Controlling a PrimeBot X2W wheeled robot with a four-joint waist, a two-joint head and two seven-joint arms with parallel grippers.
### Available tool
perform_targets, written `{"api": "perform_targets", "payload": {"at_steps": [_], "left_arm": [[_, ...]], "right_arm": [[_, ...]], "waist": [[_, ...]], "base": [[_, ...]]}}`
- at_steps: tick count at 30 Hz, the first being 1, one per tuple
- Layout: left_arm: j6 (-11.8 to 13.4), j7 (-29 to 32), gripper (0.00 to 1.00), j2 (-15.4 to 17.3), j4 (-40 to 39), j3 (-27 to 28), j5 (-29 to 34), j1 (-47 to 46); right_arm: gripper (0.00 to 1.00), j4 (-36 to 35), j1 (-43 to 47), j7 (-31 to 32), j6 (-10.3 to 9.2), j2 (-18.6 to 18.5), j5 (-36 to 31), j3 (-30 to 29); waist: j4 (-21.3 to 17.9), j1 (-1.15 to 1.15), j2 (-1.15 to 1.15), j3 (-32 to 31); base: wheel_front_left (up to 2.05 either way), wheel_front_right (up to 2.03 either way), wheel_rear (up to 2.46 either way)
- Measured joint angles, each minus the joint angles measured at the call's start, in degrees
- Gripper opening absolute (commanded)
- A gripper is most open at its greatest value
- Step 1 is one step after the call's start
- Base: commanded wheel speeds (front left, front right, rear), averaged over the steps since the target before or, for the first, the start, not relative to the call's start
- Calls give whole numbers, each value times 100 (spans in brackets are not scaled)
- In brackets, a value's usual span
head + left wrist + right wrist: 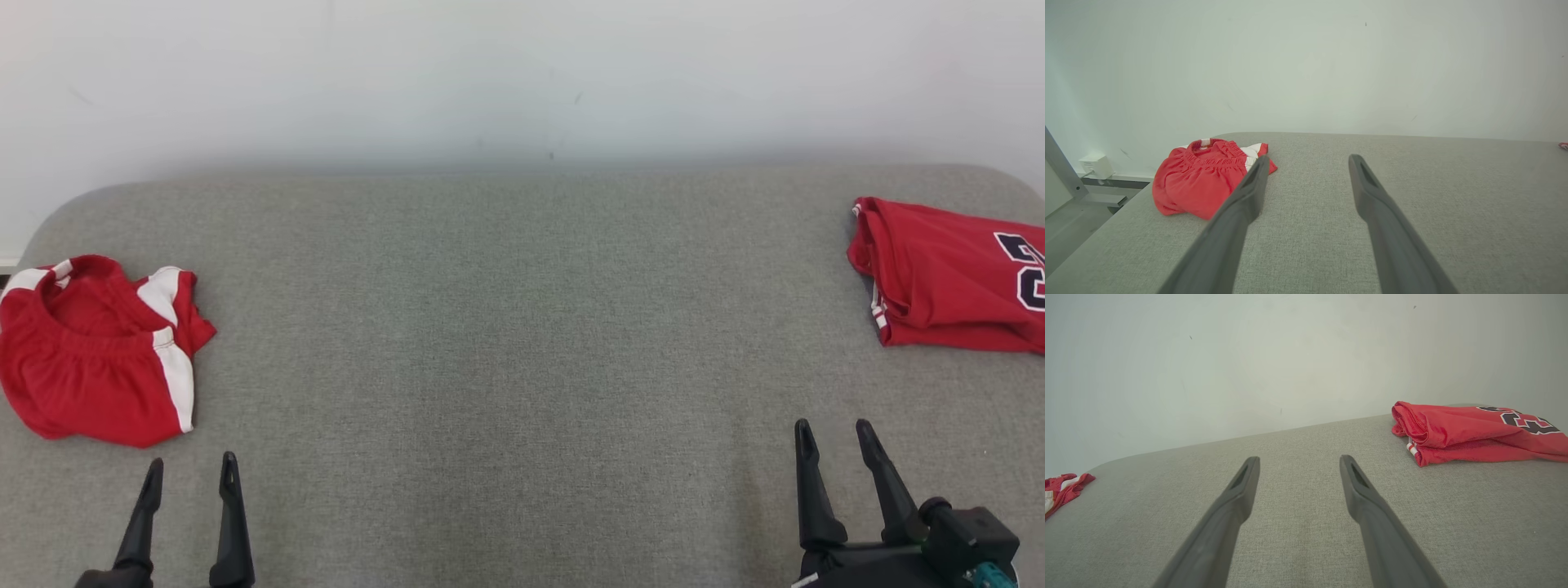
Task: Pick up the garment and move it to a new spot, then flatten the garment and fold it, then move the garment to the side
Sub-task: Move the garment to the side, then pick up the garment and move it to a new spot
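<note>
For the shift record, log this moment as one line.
left end effector: open, empty | right end effector: open, empty | red shorts: crumpled, far left | red jersey: folded, far right

Folded jersey (939,273) runs off the right edge

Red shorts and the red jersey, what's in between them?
Just bare grey surface. The head view shows nothing lying between the red shorts and the red jersey.
</note>
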Motion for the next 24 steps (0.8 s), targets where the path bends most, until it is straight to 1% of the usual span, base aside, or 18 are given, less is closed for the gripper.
{"api": "perform_targets", "payload": {"at_steps": [14,24], "left_arm": [[-18,1,100,19,300,-162,98,142],[-52,1,100,98,392,-266,63,158]], "right_arm": [[100,-118,388,129,-1,76,-96,-74],[100,-136,474,178,0,107,-100,-82]], "waist": [[109,0,0,-347],[111,0,0,-410]], "base": [[0,0,0],[0,0,0]]}}
